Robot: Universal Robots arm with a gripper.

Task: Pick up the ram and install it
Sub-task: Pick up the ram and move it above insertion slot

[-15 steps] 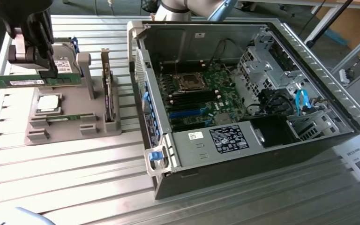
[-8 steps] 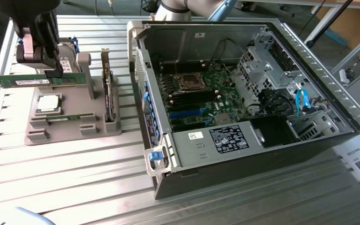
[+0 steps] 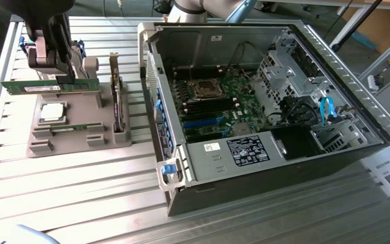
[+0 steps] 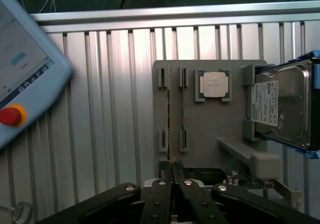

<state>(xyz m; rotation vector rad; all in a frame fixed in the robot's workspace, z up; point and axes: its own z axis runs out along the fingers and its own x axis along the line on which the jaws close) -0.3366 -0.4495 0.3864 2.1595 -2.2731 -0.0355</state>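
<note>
ram (image 3: 51, 85) | long thin green stick | level, on its long edge | lifted well above grey holder (image 3: 66, 145)

The dark robot arm (image 3: 46, 20) is cut off by the exterior view's top edge. The end effector's (image 3: 65, 79) tips are partly hidden by the long thin green ram stick (image 3: 51, 85). In the wrist view, the grey teach pendant with a red button (image 4: 30, 78) and the silver hard drive in its blue bracket (image 4: 282, 103) run past the picture's edges. The print on the black label (image 3: 249, 151) inside the computer case is too small to read.
</note>
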